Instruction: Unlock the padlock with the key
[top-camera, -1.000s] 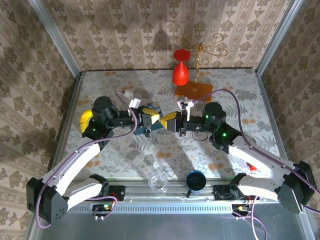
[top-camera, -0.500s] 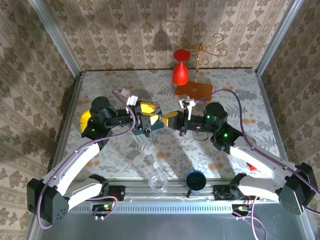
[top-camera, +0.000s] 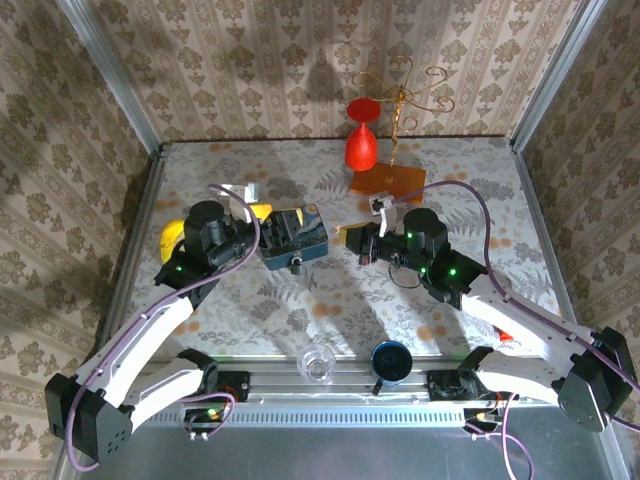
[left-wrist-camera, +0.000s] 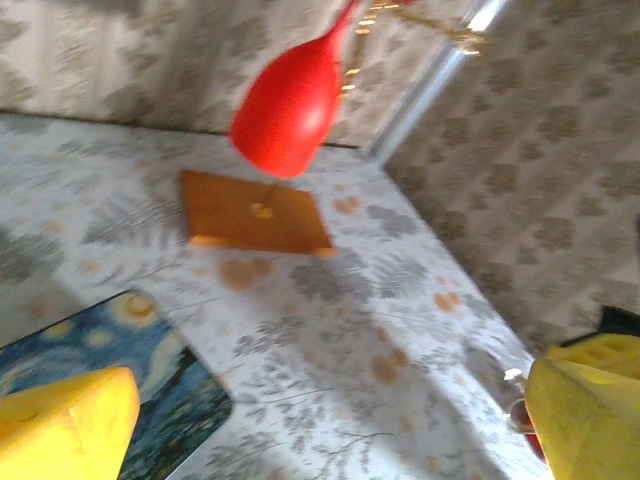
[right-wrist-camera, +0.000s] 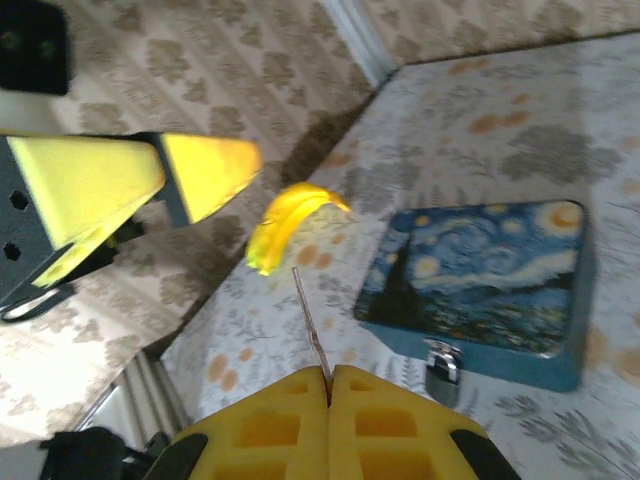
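The small padlock, dark-bodied with a silvery shackle, hangs at the front of the blue swirl-painted tin and shows as a dark speck from above. My right gripper is shut on the key, whose thin blade sticks out of the yellow pads, pointing left of the padlock and apart from it. In the top view the right gripper sits just right of the tin. My left gripper stands open at the tin's left side; its yellow fingers are spread wide with nothing between them.
A banana lies behind the left arm. A red goblet and a gold wire stand on an orange base are at the back. A clear glass and a dark blue mug sit at the near edge.
The left gripper has opened, let go of the key and pulled back to the left. The right gripper, still shut on the key, has drawn slightly right, away from the tin.
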